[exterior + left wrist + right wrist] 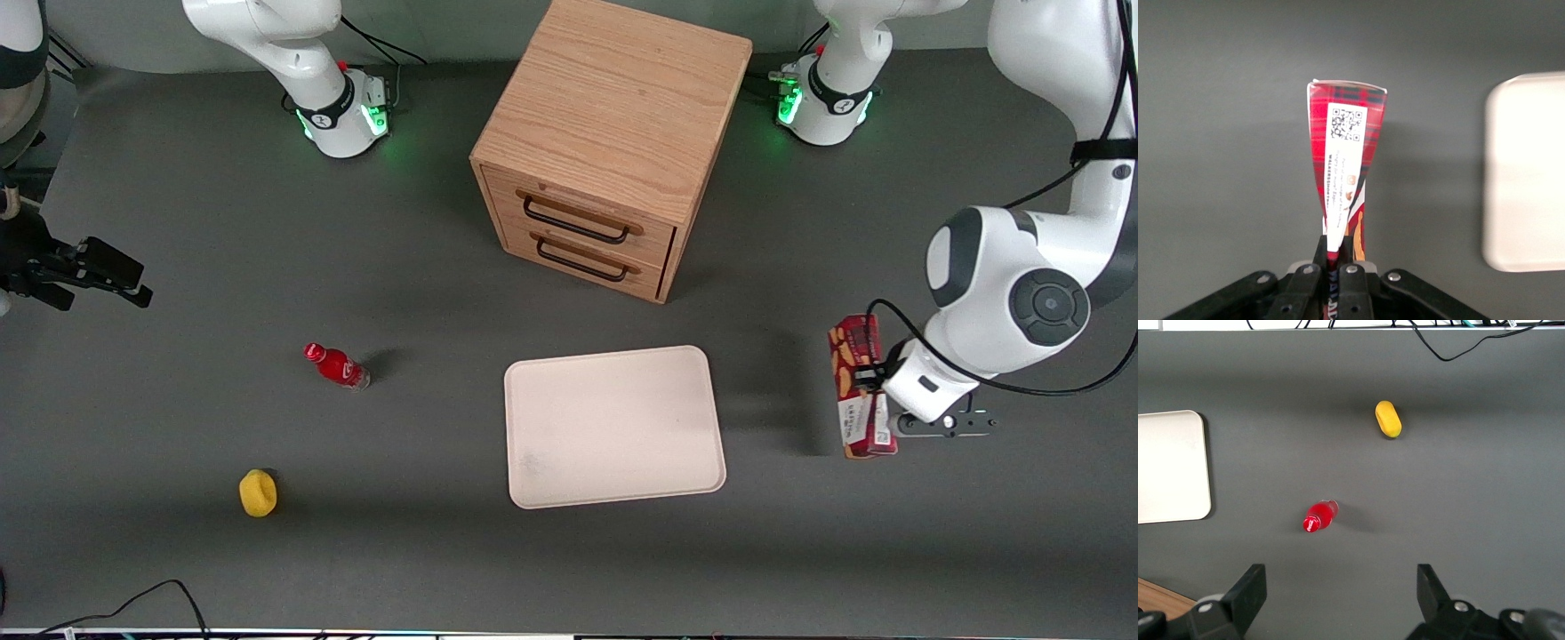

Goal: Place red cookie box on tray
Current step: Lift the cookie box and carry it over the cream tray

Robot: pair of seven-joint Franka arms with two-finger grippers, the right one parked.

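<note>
Toward the parked arm's end of the bench, a yellow lump lies near the front camera. A small red bottle lies a bit farther back. Both are well apart from my job, so I leave them alone.

In the middle stands a wooden drawer box. In front of its drawers lies the tray, flat and bare, ready for something to be put on it.

At my end is the red cookie box. It is near the tray but not over it yet. My claw is squeezed tight across its middle, so it sticks out on both sides of my fingers. Its shadow falls off to one side, so I think it is up off the bench. I think carrying it over the tray comes next.
</note>
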